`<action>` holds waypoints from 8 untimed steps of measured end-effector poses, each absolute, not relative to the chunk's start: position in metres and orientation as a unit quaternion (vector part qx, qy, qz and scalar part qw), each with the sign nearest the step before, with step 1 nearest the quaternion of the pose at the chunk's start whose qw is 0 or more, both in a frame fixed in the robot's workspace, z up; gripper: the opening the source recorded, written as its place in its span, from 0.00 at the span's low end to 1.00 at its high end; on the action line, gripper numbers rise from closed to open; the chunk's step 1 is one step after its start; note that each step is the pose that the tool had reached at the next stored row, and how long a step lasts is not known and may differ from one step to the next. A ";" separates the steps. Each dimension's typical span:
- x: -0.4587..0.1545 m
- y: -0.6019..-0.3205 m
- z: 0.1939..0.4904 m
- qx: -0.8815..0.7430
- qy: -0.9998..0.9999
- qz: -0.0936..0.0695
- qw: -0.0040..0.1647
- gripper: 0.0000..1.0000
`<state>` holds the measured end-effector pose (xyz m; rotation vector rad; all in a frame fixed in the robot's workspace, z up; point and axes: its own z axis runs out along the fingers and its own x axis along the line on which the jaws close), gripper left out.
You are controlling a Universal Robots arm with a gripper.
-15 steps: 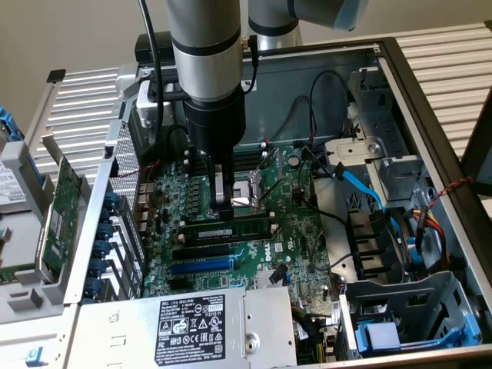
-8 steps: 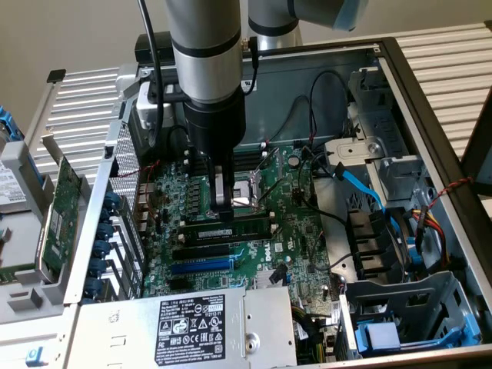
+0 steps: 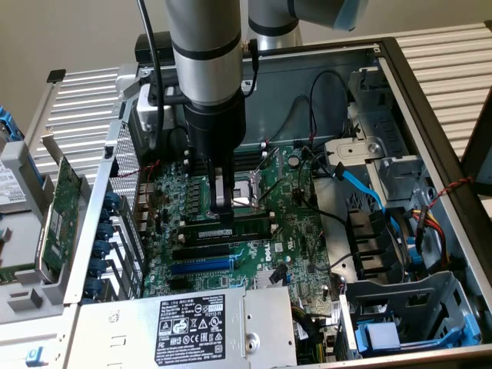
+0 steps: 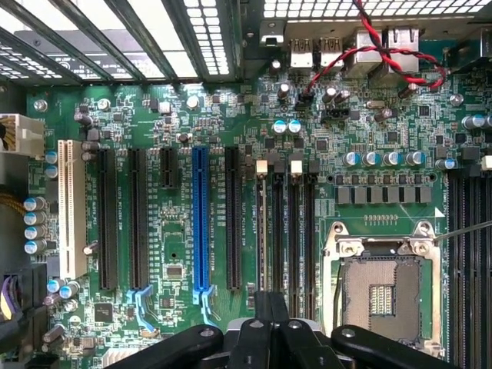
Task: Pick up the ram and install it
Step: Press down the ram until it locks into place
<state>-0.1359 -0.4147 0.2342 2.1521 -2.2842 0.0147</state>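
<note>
gripper (image 3: 223,201) with jaws together, pressing over ram (image 3: 231,231) in its slot; judged best: push straight down, evenly.

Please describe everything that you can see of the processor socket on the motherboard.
The processor socket is a square silver metal frame with screws at its corners, lying flat on the green motherboard. Inside is a dull field of contacts around a small central window; it looks empty, with nothing resting on it. Black memory slots run beside it.
</note>
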 end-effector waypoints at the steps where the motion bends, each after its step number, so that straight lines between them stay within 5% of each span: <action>1: -0.136 -0.415 0.234 0.686 -0.728 0.005 0.002 0.11; 8: -0.136 -0.415 0.231 0.686 -0.728 0.005 0.002 0.11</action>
